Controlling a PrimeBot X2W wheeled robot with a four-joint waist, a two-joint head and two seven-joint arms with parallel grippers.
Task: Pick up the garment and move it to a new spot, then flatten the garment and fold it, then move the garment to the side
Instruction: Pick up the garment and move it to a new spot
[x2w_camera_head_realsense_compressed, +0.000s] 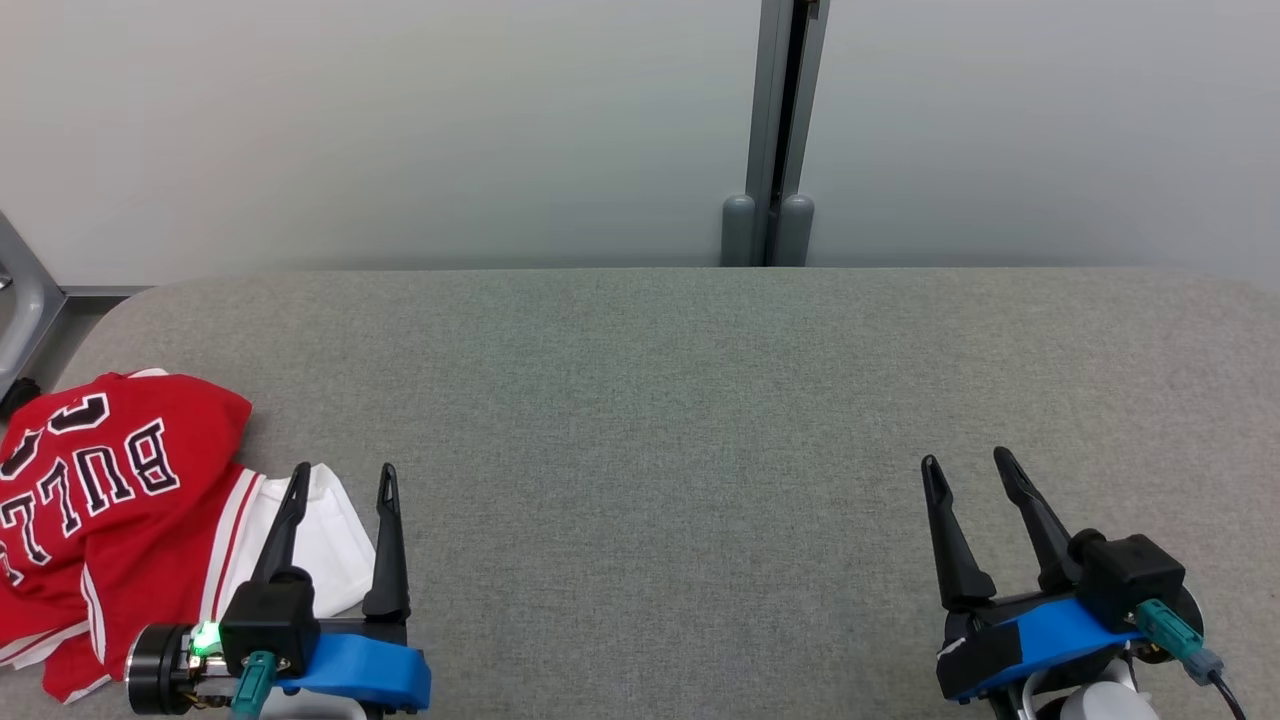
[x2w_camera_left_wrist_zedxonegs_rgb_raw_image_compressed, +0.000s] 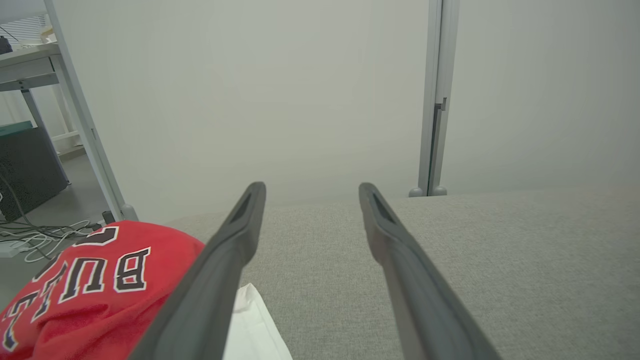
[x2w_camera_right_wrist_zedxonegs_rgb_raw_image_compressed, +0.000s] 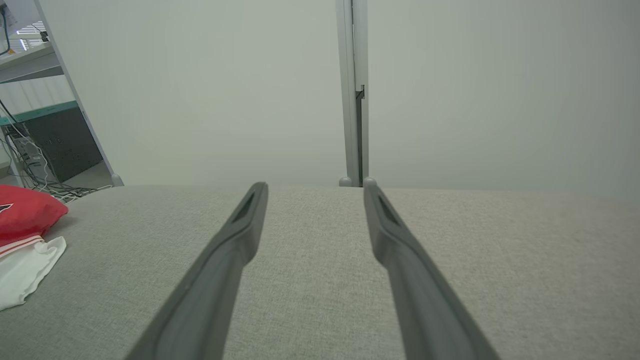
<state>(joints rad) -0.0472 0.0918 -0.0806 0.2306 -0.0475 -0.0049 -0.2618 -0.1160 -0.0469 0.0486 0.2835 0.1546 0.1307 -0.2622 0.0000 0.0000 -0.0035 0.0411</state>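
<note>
The left claw (x2w_camera_head_realsense_compressed: 344, 470) and right claw (x2w_camera_head_realsense_compressed: 966, 458) both hover spread and empty over the grey worktop (x2w_camera_head_realsense_compressed: 640, 400), the crumpled red garment (x2w_camera_head_realsense_compressed: 110, 480) just beside the left claw.

garment (x2w_camera_head_realsense_compressed: 120, 520): cut off at left edge | partly behind left claw (x2w_camera_head_realsense_compressed: 344, 470)

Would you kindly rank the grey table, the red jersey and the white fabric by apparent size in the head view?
1. grey table
2. red jersey, partly cut off by the frame edge
3. white fabric, partly behind the left gripper
</note>
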